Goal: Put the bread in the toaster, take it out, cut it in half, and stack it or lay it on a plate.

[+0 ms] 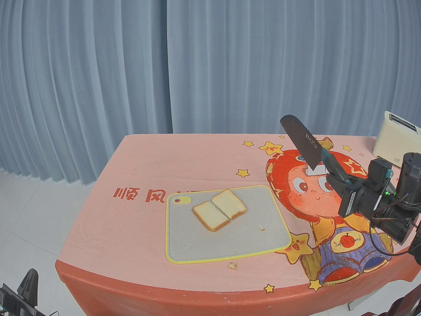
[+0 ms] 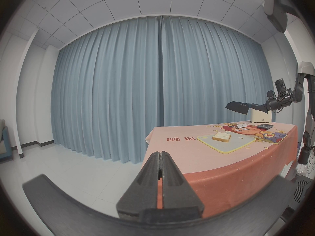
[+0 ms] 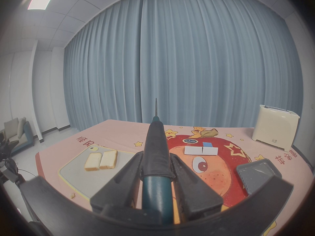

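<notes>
Two pale, brown-crusted bread halves (image 1: 219, 209) lie touching on the grey, yellow-rimmed cutting board (image 1: 245, 240). They are likely light, soft and crushable, best pinched gently across the crusts. The right gripper (image 1: 341, 181) clamps the black-bladed knife (image 1: 302, 140) by its handle; the left gripper (image 2: 159, 163) has its fingers pressed together, empty.

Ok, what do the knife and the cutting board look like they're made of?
Knife: the blade is flat black and matte with no metallic shine, so probably ceramic or coated steel. Cutting board: smooth grey face with a raised yellow rim, likely moulded plastic.
</notes>
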You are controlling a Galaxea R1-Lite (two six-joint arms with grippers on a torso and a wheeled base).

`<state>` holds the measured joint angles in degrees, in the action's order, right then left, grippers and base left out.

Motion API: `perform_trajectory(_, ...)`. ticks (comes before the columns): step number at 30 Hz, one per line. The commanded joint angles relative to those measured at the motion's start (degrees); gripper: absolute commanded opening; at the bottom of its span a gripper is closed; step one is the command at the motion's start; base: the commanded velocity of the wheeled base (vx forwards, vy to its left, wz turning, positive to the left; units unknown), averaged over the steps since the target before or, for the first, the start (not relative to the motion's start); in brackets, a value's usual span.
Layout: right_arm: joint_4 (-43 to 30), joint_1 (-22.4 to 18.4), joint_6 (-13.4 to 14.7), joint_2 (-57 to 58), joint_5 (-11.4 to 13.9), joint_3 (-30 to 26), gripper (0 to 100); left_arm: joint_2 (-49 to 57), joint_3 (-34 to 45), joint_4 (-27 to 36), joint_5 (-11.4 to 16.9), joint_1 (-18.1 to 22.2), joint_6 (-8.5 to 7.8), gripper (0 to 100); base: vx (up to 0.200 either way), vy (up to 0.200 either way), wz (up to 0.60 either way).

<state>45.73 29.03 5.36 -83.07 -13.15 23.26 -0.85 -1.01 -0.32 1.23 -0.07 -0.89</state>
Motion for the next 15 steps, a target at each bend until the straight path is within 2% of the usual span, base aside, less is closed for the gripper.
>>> perform_trajectory(1, 0.1, 0.2, 0.0, -1.0, -0.2, -0.1, 0, -0.1, 1.0, 0.0, 0.0, 0.0, 0.01, 0, 0.000, 0.000, 0.00)
perform_trajectory(11, 0.2, -0.7, 0.1, -1.1, 0.2, -0.7, 0, -0.1, 1.0, 0.0, 0.0, 0.0, 0.01, 0, 0.000, 0.000, 0.00)
perform_trajectory(15, 0.2, -3.0, 0.0, -1.6, 0.4, -1.1, 0, -0.1, 1.0, 0.0, 0.0, 0.0, 0.01, 0, 0.000, 0.000, 0.00)
